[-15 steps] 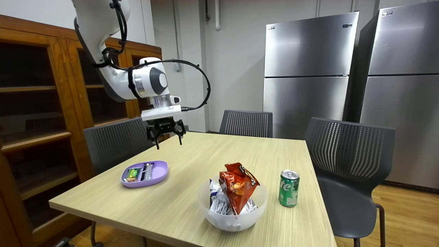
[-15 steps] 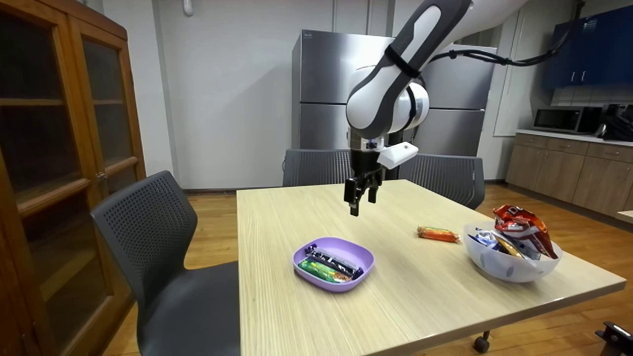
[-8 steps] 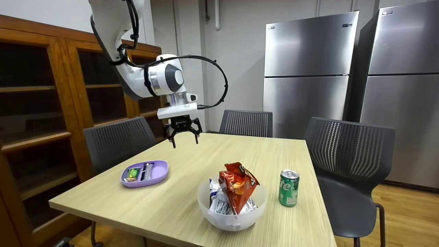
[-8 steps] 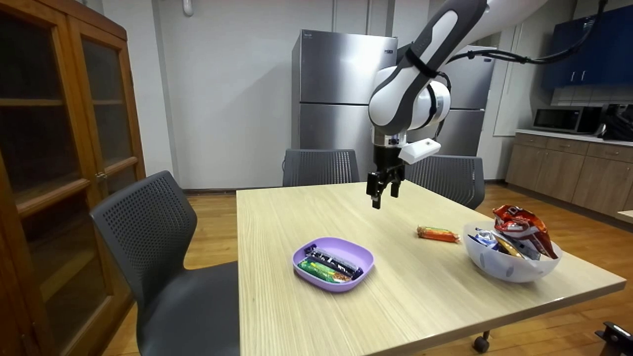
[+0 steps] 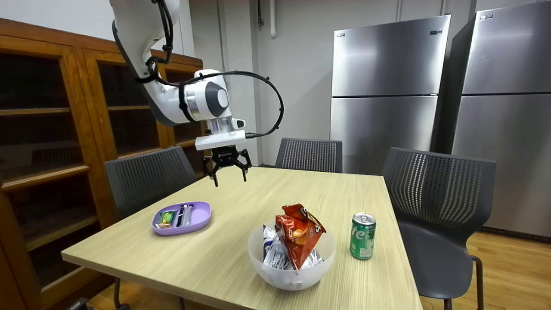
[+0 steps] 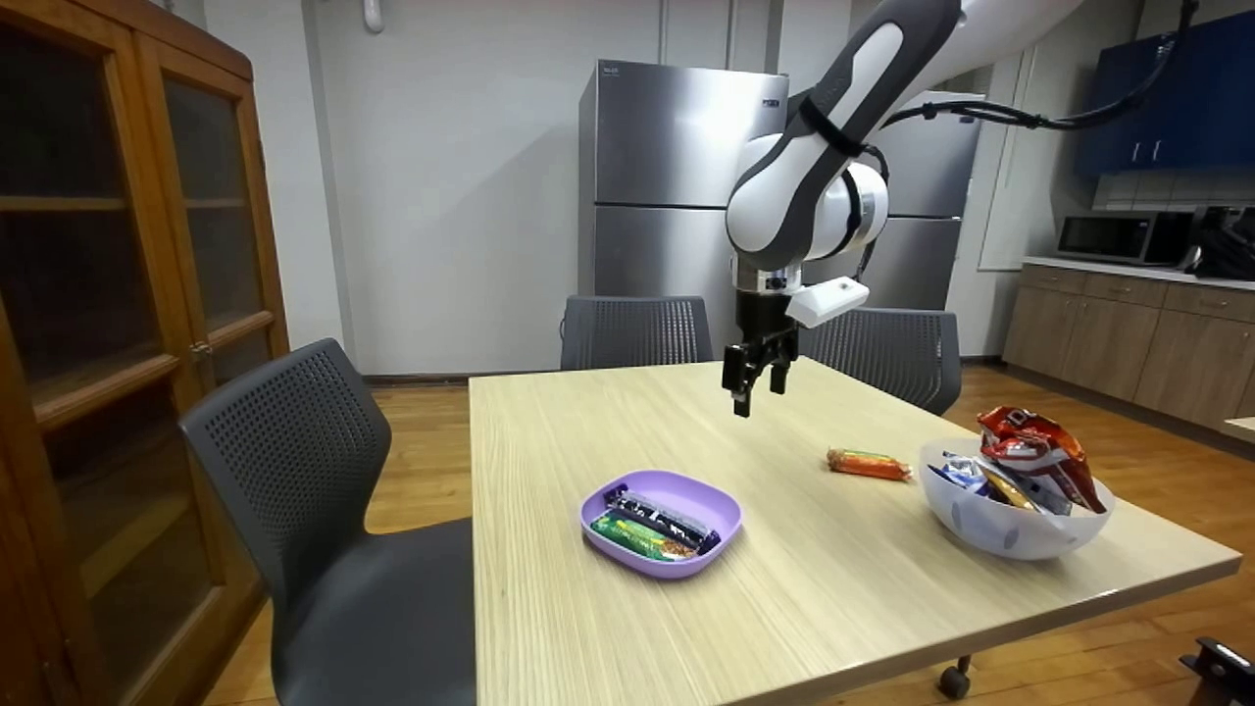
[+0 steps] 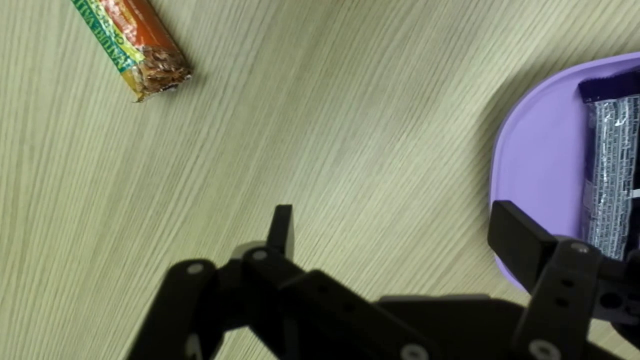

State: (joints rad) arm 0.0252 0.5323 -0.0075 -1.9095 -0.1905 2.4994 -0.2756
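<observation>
Black two-fingered gripper (image 5: 231, 182), spread and empty, hangs above the pale wood-grain worktop (image 6: 569, 628), inside its edges, apparently positioning; gripping the orange-and-green wrapped bar (image 6: 869, 465) would require approach and lowering.

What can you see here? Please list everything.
Wooden table: one, pale, centre
Rounded plastic tray: one, purple, on table
Flat wrapped bar: one, green, in tray
Long wrapped bar: at least one, dark, in tray
Oblong wrapped bar: one, orange, on table
Round frosted bowl: one, white, on table
Crumpled foil bag: one, red, in bowl
Shiny packets: several, multicoloured, in bowl
Metal drinks can: one, green, on table
Perforated chairs: three, dark grey, around table
Steel refrigerators: two, silver, behind table
Glazed wooden cabinet: one, brown, against wall
Kitchen counter: one, brown front, background
Boxy microwave: one, silver, on counter
Wall cupboard: one, blue, above microwave
Jointed robot arm: one, white and grey, above table
Jaws: one pair, black, open above table, empty
</observation>
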